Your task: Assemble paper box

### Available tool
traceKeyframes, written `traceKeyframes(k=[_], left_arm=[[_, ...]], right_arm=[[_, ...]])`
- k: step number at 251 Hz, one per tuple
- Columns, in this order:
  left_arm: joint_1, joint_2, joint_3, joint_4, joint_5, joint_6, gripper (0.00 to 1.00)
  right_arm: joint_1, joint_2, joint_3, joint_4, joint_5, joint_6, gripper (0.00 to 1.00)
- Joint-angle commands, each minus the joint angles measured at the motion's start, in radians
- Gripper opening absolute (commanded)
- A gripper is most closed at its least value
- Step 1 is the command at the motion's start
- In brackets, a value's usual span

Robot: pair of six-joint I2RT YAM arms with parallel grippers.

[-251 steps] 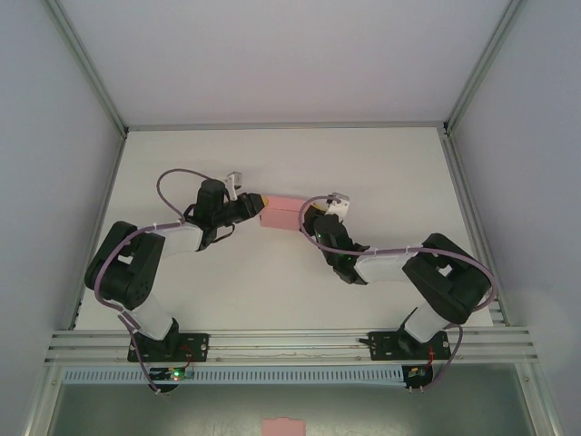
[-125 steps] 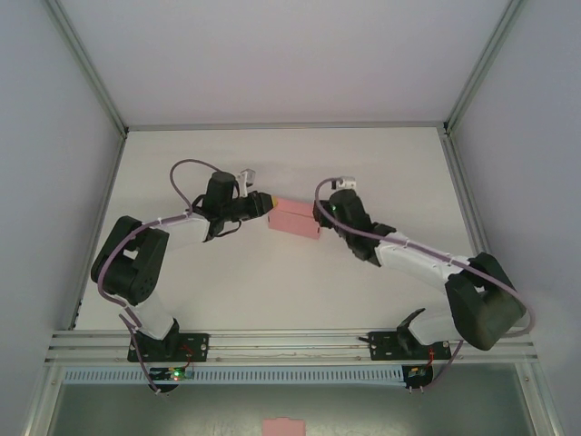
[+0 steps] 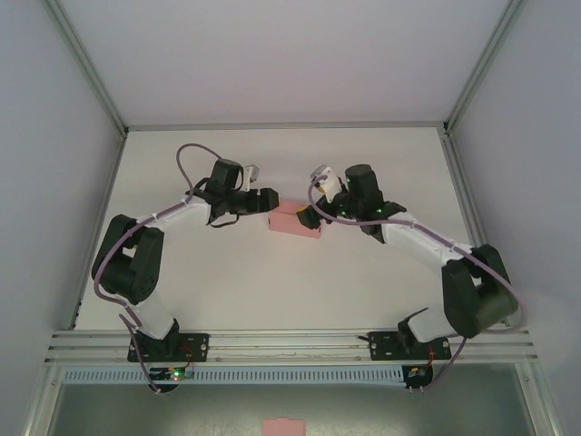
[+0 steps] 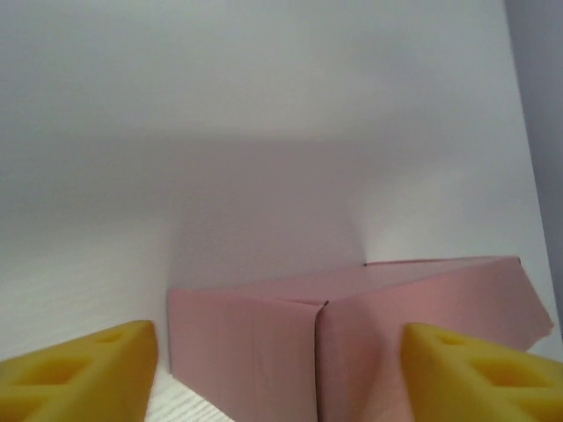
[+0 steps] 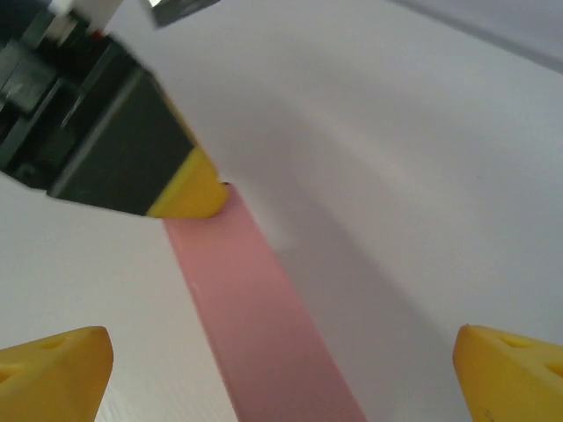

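At table [image 3: 272,291] centre, the folded pink paper box [image 3: 295,222] lies freed: left gripper [image 3: 270,201] at its ten o'clock and right gripper [image 3: 307,216] at two o'clock have both just sprung wide, though assembly is not yet finished.

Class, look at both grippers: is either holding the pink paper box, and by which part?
Nothing is held. The left gripper and the right gripper both stand open, each straddling one end of the paper box, which lies on the table.
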Motion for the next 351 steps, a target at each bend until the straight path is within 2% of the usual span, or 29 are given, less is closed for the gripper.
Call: traceKeyframes(k=[1, 19, 44, 69, 99, 115, 138, 153, 180, 207, 217, 235, 252, 266, 270, 283, 289, 314, 351], left_arm=[[-0.001, -0.060, 0.098, -0.180, -0.062, 0.075, 1.00], [-0.001, -0.082, 0.142, -0.232, -0.116, 0.078, 1.00], [-0.002, -0.143, 0.152, -0.291, -0.260, 0.089, 1.00], [0.001, -0.239, 0.090, -0.323, -0.414, 0.092, 1.00], [0.007, -0.347, -0.025, -0.340, -0.515, 0.074, 1.00], [0.008, -0.394, -0.088, -0.298, -0.504, 0.050, 1.00], [0.008, -0.423, -0.137, -0.278, -0.419, 0.012, 1.00], [0.008, -0.438, -0.171, -0.269, -0.399, -0.005, 1.00], [0.009, -0.455, -0.211, -0.276, -0.451, -0.013, 1.00], [0.009, -0.451, -0.204, -0.308, -0.475, -0.012, 1.00], [0.008, -0.452, -0.205, -0.303, -0.471, -0.013, 1.00], [0.008, -0.457, -0.201, -0.302, -0.464, -0.012, 1.00], [0.008, -0.468, -0.206, -0.302, -0.473, -0.014, 1.00], [0.008, -0.481, -0.216, -0.302, -0.493, -0.020, 1.00], [0.009, -0.486, -0.218, -0.303, -0.497, -0.022, 1.00], [0.008, -0.498, -0.232, -0.300, -0.513, -0.026, 1.00], [0.009, -0.504, -0.239, -0.301, -0.518, -0.028, 1.00], [0.010, -0.524, -0.256, -0.310, -0.527, -0.029, 1.00], [0.008, -0.553, -0.273, -0.309, -0.538, -0.036, 1.00]], right_arm=[[0.011, 0.071, 0.120, -0.188, -0.135, -0.277, 0.98], [0.027, 0.117, 0.186, -0.284, -0.110, -0.363, 0.98], [0.054, 0.184, 0.266, -0.386, -0.047, -0.462, 0.98], [0.075, 0.257, 0.347, -0.491, 0.019, -0.529, 0.98], [0.091, 0.342, 0.446, -0.619, 0.071, -0.570, 0.94], [0.094, 0.373, 0.478, -0.657, 0.089, -0.575, 0.93], [0.098, 0.391, 0.480, -0.658, 0.116, -0.589, 0.92], [0.100, 0.404, 0.487, -0.663, 0.149, -0.596, 0.79], [0.103, 0.418, 0.515, -0.701, 0.177, -0.615, 0.64], [0.112, 0.401, 0.525, -0.688, 0.217, -0.607, 0.56], [0.121, 0.382, 0.517, -0.659, 0.254, -0.602, 0.54], [0.146, 0.334, 0.462, -0.524, 0.380, -0.587, 0.40], [0.184, 0.288, 0.370, -0.309, 0.586, -0.596, 0.43], [0.221, 0.264, 0.279, -0.083, 0.775, -0.653, 0.50], [0.230, 0.260, 0.252, -0.019, 0.824, -0.678, 0.48], [0.251, 0.260, 0.177, 0.159, 0.932, -0.770, 0.45], [0.260, 0.265, 0.151, 0.233, 0.972, -0.803, 0.48], [0.286, 0.302, 0.107, 0.323, 1.045, -0.874, 0.48], [0.316, 0.325, 0.030, 0.424, 1.019, -0.874, 0.51]])
